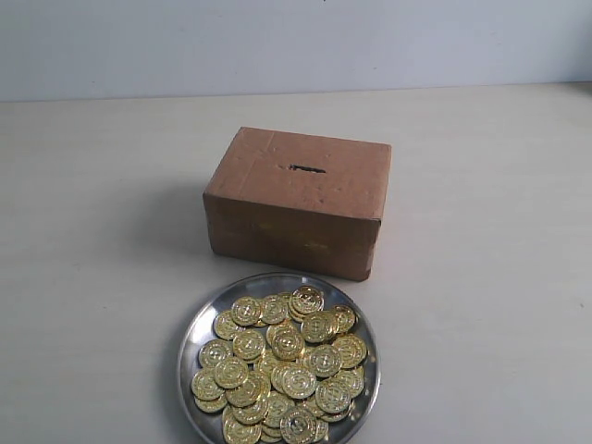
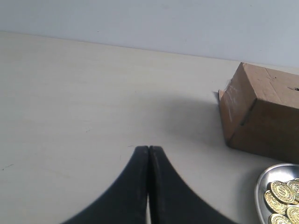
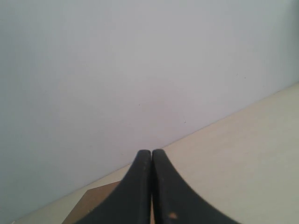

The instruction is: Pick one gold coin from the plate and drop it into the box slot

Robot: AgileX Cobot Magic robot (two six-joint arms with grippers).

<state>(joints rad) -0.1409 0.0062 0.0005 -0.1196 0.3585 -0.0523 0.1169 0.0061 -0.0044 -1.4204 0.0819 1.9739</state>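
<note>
A round silver plate (image 1: 198, 324) sits near the front of the table, heaped with several gold coins (image 1: 287, 365). Behind it stands the brown cardboard box (image 1: 296, 217), its dark slot (image 1: 306, 168) in the top face. Neither gripper appears in the exterior view. In the left wrist view my left gripper (image 2: 148, 148) is shut with nothing between its black fingers, hovering over bare table well away from the box (image 2: 261, 116) and the plate's rim (image 2: 259, 186). My right gripper (image 3: 151, 151) is also shut and empty, with a brown corner of the box (image 3: 93, 200) showing beside its fingers.
The pale wooden table (image 1: 481, 259) stretches around the box and plate on all sides. A light grey wall (image 1: 277, 42) bounds its far edge. No other objects show.
</note>
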